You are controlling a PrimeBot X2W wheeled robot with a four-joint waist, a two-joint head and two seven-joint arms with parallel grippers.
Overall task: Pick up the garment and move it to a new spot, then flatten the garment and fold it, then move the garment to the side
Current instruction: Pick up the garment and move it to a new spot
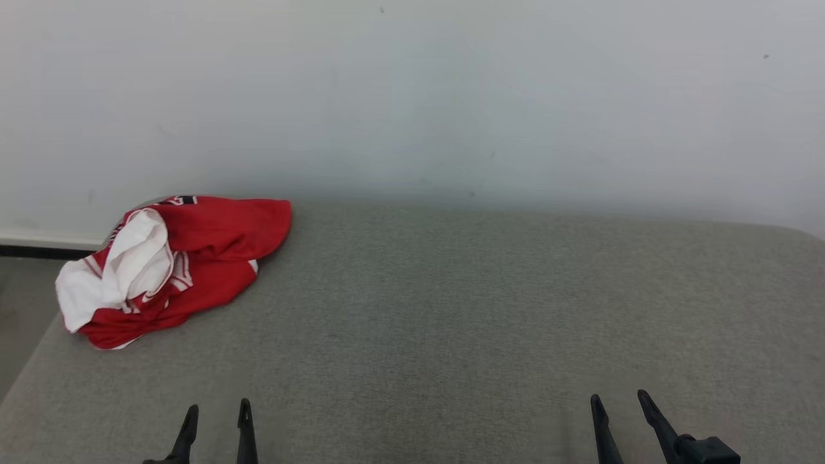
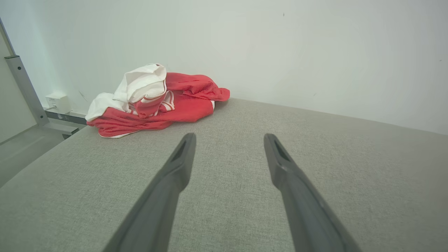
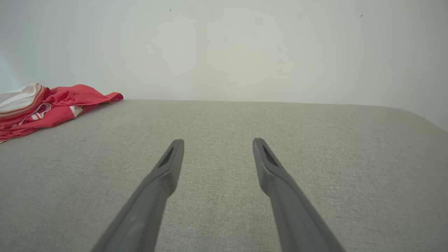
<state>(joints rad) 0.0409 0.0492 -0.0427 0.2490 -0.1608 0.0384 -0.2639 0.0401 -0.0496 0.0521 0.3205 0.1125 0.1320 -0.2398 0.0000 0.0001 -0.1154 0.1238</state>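
Note:
A crumpled red and white garment (image 1: 177, 264) lies bunched at the far left corner of the grey fabric surface (image 1: 451, 309), close to the wall. In the left wrist view the garment (image 2: 157, 101) sits ahead and to the left of the fingers. It also shows at the left edge of the right wrist view, garment (image 3: 45, 105). My left gripper (image 1: 218, 408) stands open near the front edge, well short of the garment, with nothing between its fingers. At the front right my right gripper (image 1: 619, 394) is open and empty too, far from the cloth.
A white wall (image 1: 412, 96) runs along the back of the surface. Beyond the left edge are the floor (image 1: 19, 309), a metal post (image 2: 24, 87) and a small white box (image 2: 57, 102) on the wall. The surface's right far corner is rounded.

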